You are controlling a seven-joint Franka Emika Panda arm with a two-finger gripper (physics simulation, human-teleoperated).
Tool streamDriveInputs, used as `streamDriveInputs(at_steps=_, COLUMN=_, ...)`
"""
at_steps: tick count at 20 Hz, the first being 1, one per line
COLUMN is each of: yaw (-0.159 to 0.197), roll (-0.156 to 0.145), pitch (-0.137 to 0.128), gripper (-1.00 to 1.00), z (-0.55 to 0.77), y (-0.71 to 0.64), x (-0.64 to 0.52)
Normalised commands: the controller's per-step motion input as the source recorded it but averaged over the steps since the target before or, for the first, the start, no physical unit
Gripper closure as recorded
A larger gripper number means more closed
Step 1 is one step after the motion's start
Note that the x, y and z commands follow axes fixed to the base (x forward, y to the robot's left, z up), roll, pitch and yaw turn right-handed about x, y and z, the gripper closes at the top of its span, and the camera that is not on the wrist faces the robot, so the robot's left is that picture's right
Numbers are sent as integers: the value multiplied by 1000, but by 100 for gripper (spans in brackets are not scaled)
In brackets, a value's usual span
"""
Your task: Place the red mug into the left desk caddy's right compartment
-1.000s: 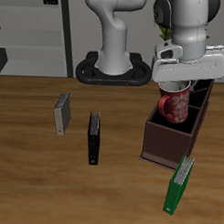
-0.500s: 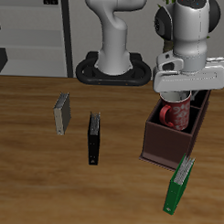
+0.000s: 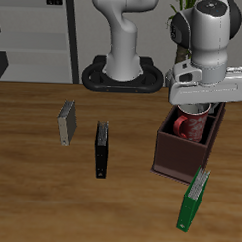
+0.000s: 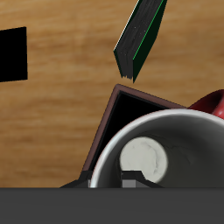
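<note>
The tool [image 3: 196,108], pinching the red mug [image 3: 190,125], holds it low in the left desk caddy [image 3: 171,154]; judging so, next calls for letting go inside the right compartment [image 4: 131,109].

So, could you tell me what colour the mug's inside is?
White; the red mug shows it best in the wrist view.

Red mug [image 3: 190,126]: red ceramic, pale speckles, white interior; upright, mouth up, lower body sunk within right compartment [image 3: 184,145], upper part visible in exterior view. Wrist view: white rim and pale interior [image 4: 157,156]; red handle [image 4: 210,103] at 2 o'clock from rim. Left desk caddy [image 3: 171,159]: dark maroon-brown open-top box, long axis toward 1 o'clock, on table.
</note>
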Motion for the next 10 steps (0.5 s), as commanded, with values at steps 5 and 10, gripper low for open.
streamDriveInputs(at_steps=5, yaw=5, roll=26, pitch=56, gripper=100, z=-393, y=164, x=38)
streamDriveInputs(at_steps=10, yaw=-4, roll=17, pitch=37, gripper=100, z=-183, y=76, x=34)
